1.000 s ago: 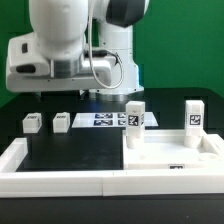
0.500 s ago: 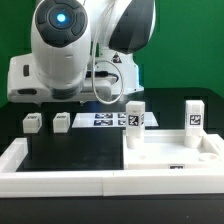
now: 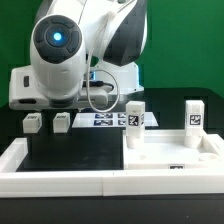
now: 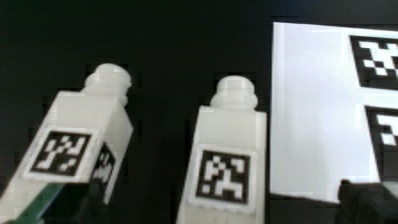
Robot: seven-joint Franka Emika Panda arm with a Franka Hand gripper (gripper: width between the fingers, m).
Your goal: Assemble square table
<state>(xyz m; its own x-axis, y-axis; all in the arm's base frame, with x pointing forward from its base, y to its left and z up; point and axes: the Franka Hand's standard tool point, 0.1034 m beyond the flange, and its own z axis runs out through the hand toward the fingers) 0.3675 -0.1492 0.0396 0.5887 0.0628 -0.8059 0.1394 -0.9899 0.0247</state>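
Square table slab (image 3: 170,157) lies near, on the exterior view's right, two legs (image 3: 135,117) standing on it; the gripper (image 4: 199,205), spread wide and empty, hangs over two loose leg blocks (image 4: 228,140) lying just beside each other far left, so closing on one risks knocking the other.

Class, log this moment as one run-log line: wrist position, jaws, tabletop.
wrist: over two lying legs | jaws: open, empty | tabletop: two upright legs
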